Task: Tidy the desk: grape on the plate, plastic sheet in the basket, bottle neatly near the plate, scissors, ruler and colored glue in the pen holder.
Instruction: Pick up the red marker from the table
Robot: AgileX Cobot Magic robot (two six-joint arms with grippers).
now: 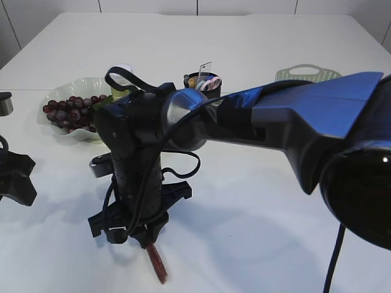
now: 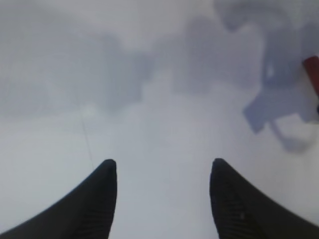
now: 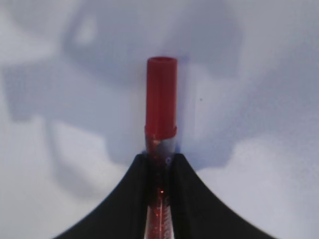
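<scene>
The right fingers [image 3: 130, 199] are clamped on the red glue tube [image 3: 161, 104], its cap jutting past their tips over the table [image 1: 256, 244], so this narrow pinch could let it swivel or slip, while the left fingers [image 2: 99, 199] stand apart, empty.

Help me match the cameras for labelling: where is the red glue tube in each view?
Exterior: red glue tube at bottom centre, under the right gripper.
Left wrist: a red sliver at the right edge.
Right wrist: centre, pinched between the fingers.
Shared landmark: white tabletop.
</scene>
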